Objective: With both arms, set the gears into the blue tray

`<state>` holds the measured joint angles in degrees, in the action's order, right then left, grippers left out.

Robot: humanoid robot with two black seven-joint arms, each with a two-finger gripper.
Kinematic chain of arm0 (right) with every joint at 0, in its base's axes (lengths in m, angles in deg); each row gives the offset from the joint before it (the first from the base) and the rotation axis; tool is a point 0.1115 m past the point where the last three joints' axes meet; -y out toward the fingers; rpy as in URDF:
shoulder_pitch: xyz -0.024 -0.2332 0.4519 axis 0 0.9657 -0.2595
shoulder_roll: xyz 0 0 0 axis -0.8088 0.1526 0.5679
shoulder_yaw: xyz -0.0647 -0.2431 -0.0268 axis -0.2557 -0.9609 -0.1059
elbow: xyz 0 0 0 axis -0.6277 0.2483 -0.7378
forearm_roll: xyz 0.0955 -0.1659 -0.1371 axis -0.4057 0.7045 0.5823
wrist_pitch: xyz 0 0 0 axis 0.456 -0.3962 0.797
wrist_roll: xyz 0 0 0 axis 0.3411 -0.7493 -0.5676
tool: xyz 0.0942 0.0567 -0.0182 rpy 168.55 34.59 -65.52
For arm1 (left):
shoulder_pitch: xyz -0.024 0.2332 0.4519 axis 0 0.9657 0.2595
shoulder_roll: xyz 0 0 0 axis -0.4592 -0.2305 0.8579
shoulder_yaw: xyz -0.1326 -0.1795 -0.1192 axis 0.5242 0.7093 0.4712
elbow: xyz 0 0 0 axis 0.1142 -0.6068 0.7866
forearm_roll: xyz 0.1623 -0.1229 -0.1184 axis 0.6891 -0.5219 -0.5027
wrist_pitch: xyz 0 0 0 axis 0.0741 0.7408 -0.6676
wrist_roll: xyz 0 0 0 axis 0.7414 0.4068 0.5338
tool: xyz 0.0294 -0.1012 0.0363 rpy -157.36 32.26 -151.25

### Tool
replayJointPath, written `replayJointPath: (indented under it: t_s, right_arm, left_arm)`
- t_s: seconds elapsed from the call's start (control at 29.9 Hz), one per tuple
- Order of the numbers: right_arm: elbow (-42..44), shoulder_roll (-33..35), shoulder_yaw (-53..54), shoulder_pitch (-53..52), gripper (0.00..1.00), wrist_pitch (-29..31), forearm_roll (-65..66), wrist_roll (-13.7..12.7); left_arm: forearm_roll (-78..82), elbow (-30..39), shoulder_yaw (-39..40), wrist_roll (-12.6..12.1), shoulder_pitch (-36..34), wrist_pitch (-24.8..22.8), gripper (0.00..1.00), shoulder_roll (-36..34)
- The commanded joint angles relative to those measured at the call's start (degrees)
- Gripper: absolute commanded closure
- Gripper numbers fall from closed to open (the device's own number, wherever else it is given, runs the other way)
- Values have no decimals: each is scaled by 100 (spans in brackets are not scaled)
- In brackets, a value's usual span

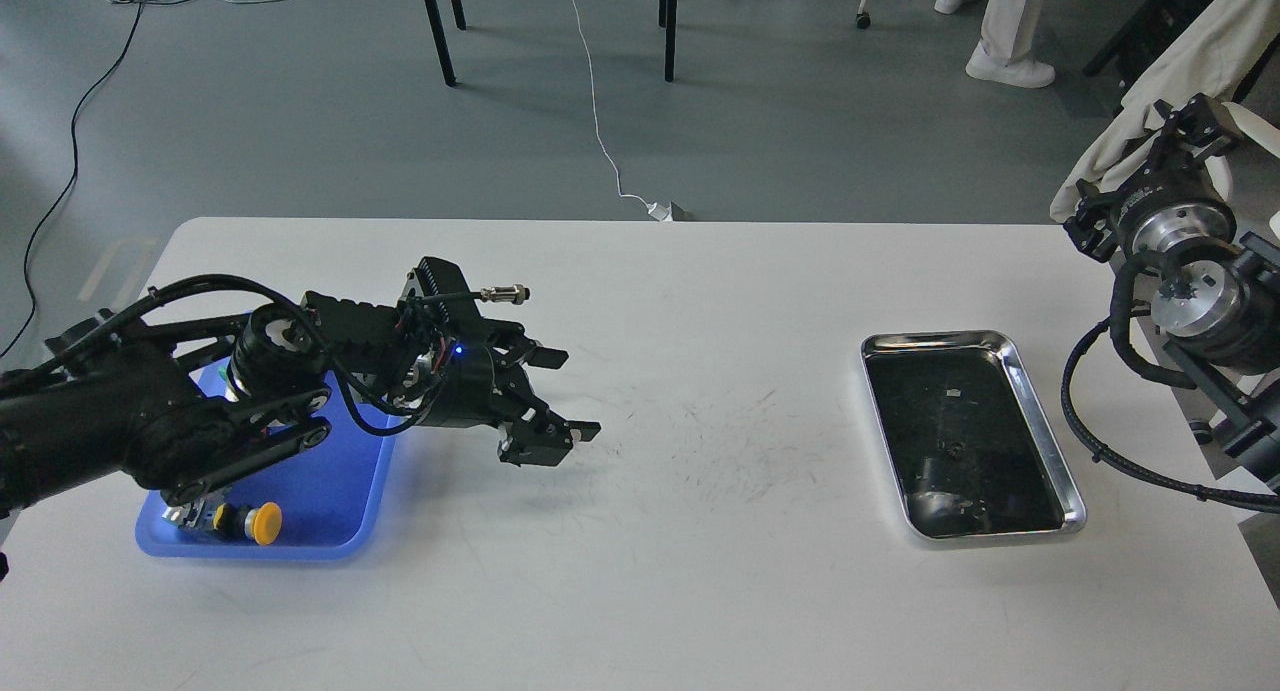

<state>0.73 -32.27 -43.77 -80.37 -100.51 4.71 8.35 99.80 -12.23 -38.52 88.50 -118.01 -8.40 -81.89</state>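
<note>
My left gripper (548, 443) is a little above the table just right of the blue tray (330, 543), pointing down and to the right. It covers the spot where the small black gear lay, so the gear is hidden under it. Its fingers are wide apart, with an empty gap between them, so they hold nothing. The left arm covers most of the blue tray. My right gripper (1190, 121) is raised off the table's far right edge, small and end-on.
A yellow push-button switch (262, 523) lies in the blue tray's near corner. A shiny silver tray (1040, 411) with a dark inside sits on the right of the white table (720, 571). Chair legs and cables are on the floor beyond.
</note>
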Motion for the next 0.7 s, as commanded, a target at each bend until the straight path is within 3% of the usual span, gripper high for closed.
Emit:
replayJointPath:
  t_s: [0.0,0.3,0.43,0.67]
  right_arm:
    - [2,-15,-20,83,1,23,-102,1]
    - [11,-181,-538,286,1,251,64,97]
    - [20,-261,-732,286,1,366,574,334]
    - [20,-261,-759,286,1,524,935,493]
  left_arm:
    - [-39,-78,3,1,85,34,5,142]
    - [-31,-571,-5,1,261,315,6,379]
    - [-22,-579,-5,1,288,368,7,379]
    - [22,-579,-14,1,349,403,13,362]
